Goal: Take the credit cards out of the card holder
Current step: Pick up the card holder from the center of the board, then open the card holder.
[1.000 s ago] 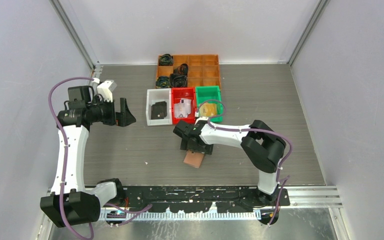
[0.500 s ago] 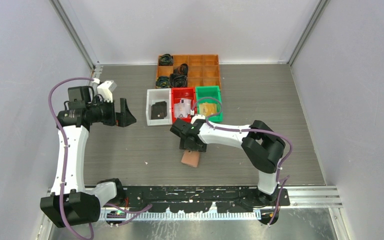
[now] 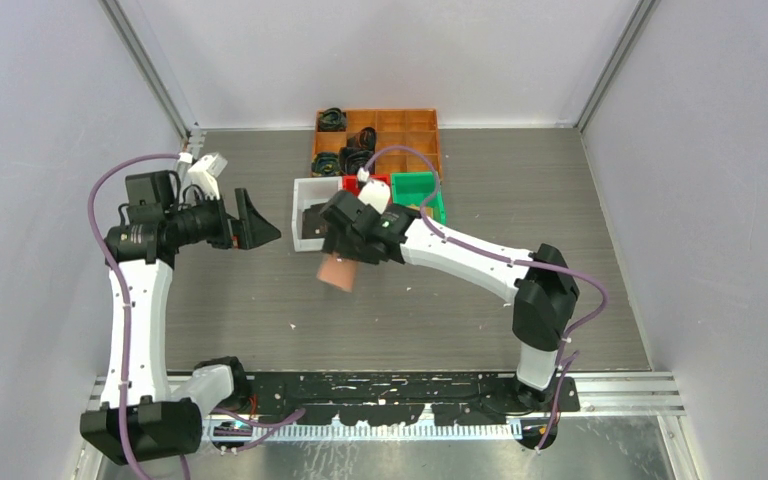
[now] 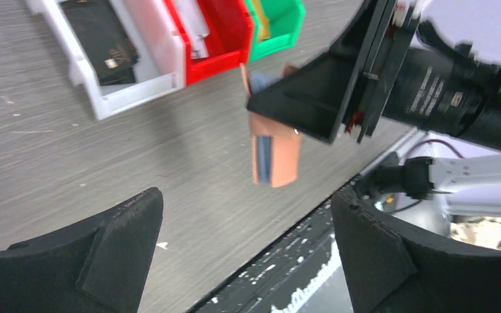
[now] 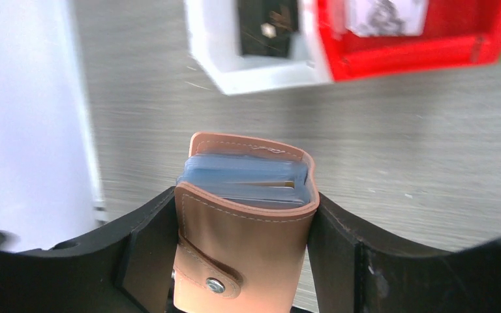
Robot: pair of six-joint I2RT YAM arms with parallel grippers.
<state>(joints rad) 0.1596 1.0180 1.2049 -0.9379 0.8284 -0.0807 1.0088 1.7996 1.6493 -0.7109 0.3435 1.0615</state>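
Note:
My right gripper (image 3: 345, 255) (image 5: 244, 208) is shut on the card holder (image 3: 339, 272) (image 5: 248, 228), a tan-pink wallet with a snap strap. It hangs above the table just in front of the bins. Grey-blue pockets (image 5: 248, 176) show at its top edge. The left wrist view sees the card holder (image 4: 275, 153) hanging below the right gripper's black fingers (image 4: 313, 98). My left gripper (image 3: 260, 225) (image 4: 244, 202) stands open and empty, off to the left and pointing at it. A black card (image 3: 315, 220) (image 4: 101, 39) lies in the white bin and a whitish card (image 5: 385, 13) in the red bin.
White bin (image 3: 305, 190) (image 5: 261, 75), red bin (image 5: 417, 45) and green bin (image 3: 422, 190) stand in a row at mid-table, partly hidden by the right arm. Behind them an orange divided tray (image 3: 400, 135) holds black coiled bundles (image 3: 358, 160). Grey walls close in on both sides.
The right gripper closed on the card holder, lifted it off the table and carried it up and to the left, toward the bins. The left arm shifted only slightly.

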